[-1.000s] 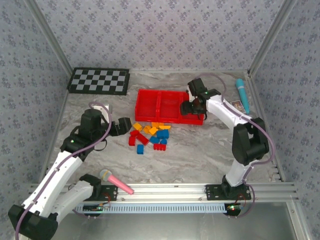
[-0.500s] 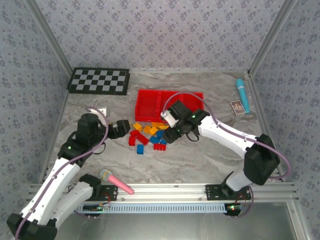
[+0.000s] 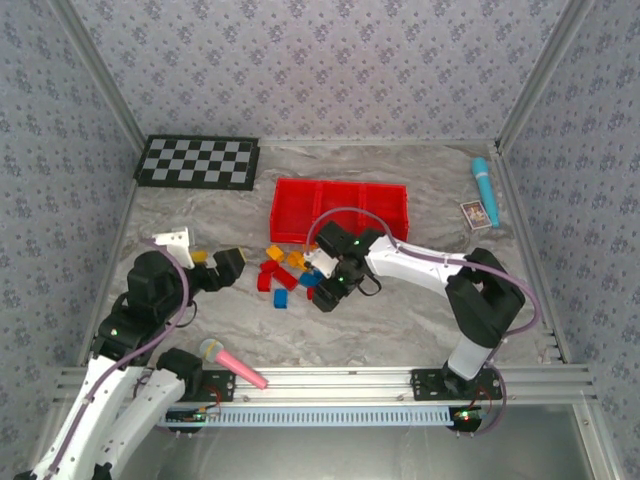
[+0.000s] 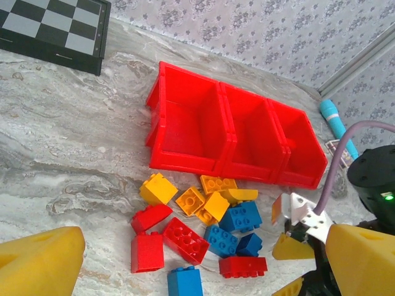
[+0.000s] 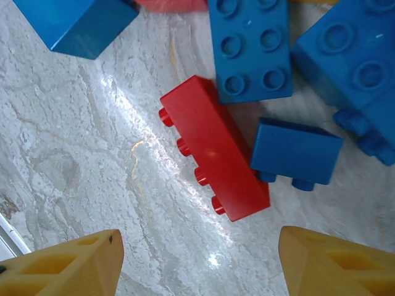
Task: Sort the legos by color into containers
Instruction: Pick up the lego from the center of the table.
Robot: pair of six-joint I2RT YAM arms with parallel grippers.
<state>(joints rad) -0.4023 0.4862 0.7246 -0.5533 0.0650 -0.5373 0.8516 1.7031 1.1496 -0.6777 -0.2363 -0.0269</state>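
Hovering right pincer [image 5: 200, 265] — spread, empty — over red lego [image 5: 213, 157]; left pincer [image 4: 200, 262] wide too.

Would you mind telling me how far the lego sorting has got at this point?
Barely started. Done: no blue or yellow brick shows in the red tray; a red one there would be hard to spot. In hand: the right gripper hovers open over a red brick; the left gripper is open and empty. Left: the legos lie piled on the table before the tray.
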